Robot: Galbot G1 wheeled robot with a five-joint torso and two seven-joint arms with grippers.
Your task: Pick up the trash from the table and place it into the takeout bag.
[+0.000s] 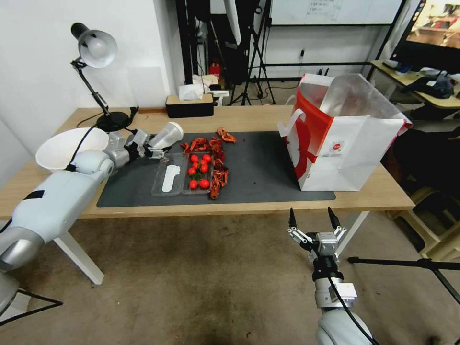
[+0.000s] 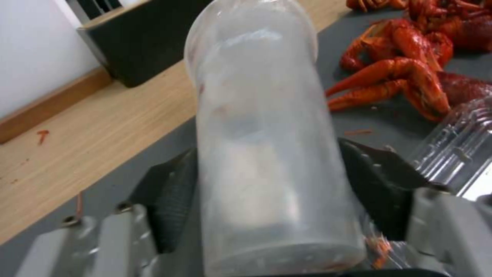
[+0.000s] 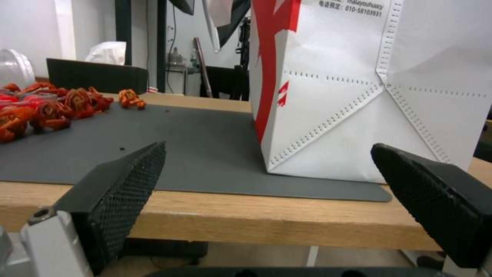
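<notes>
Nearest us, the right gripper (image 1: 311, 219) hangs in front of the table's front edge, slightly above the tabletop's height, its black jaws spread wide and holding nothing. Beyond it, on the long light-wood table (image 1: 378, 191), the dark grey mat (image 1: 258, 172) carries the tall white paper takeout bag with red sides (image 1: 342, 139), standing upright with its mouth open. To the left, the left gripper (image 1: 152, 149) is over the mat's far left corner with its jaws closed on the translucent plastic cup (image 1: 165, 136). The cup's long axis is tilted, its wide rim pointing up and away toward the black tissue box (image 1: 189, 105); we see it still resting on the mat.
</notes>
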